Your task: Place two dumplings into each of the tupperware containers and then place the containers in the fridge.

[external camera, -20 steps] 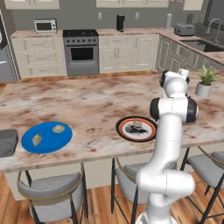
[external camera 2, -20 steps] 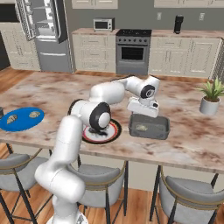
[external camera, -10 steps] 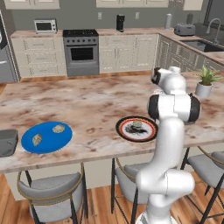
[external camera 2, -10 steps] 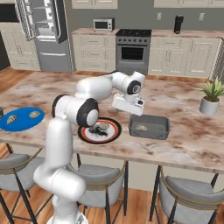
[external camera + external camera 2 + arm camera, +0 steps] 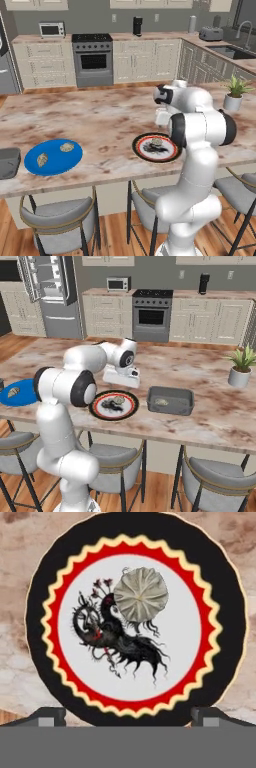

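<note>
My gripper [image 5: 128,717] hangs open above the round plate with the black-and-red rim [image 5: 135,532], its fingertips [image 5: 47,716] spread wide with nothing between them. One dumpling [image 5: 140,594] lies on that plate [image 5: 100,411], right of its middle. In the right base view the gripper [image 5: 119,387] hovers over the plate's far edge. Right of it, one tupperware container [image 5: 172,393] holds a dumpling [image 5: 161,402]. A blue plate [image 5: 30,165] at the left carries two dumplings [image 5: 42,159] [image 5: 67,147]. The second tupperware container [image 5: 7,162] sits at the counter's left end. The fridge [image 5: 47,291] stands open at the back left.
A potted plant [image 5: 241,366] stands at the island's right end. Stools [image 5: 60,225] line the near edge of the counter. An oven [image 5: 151,315] and cabinets run along the far wall.
The arm has swung left from above the right tupperware container to above the black-and-red plate. The gripper stayed open.
</note>
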